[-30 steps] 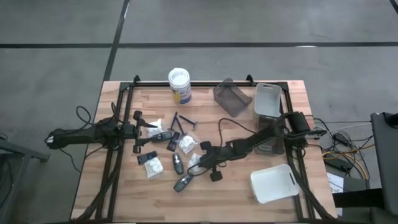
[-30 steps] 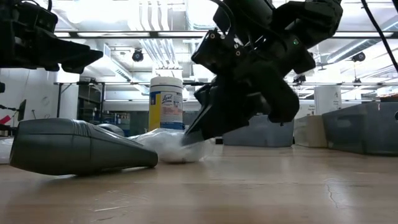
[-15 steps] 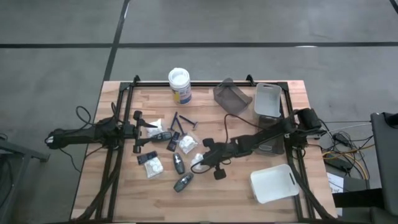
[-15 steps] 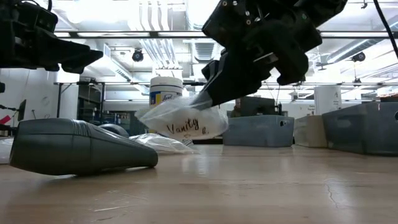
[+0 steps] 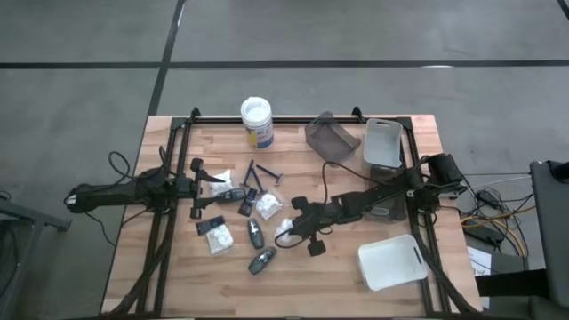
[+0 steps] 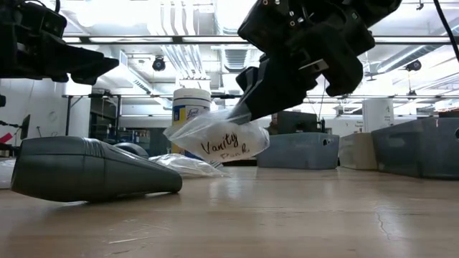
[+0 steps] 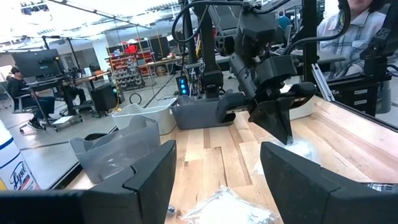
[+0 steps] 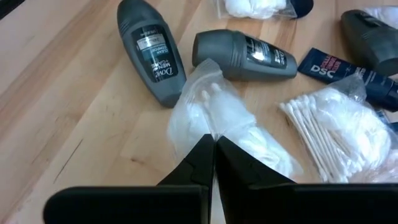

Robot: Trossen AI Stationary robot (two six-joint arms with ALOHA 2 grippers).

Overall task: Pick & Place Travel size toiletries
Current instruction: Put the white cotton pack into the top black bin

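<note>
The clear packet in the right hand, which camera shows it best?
The low view: the clear packet hangs off the table from the shut right hand, its handwritten label readable. The right wrist view shows it bunched at the fingertips; the high view only a white speck; the left wrist view, distant.

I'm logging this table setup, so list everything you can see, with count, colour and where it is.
Clear packet: one, white contents, handwritten label, lifted off the table in the right gripper.
Other white packets: several, mid-table.
Grey oval bottles: three, mid-table.
Thin dark sticks: a few, near the jar.
Jar: one, white lid, far edge.
Grey trays: two, far right.
White tray: one, near right corner.
People: at least two, one in a plaid shirt, beyond the table.
Left gripper: open, left of the pile.
Right gripper: shut on packet.
</note>
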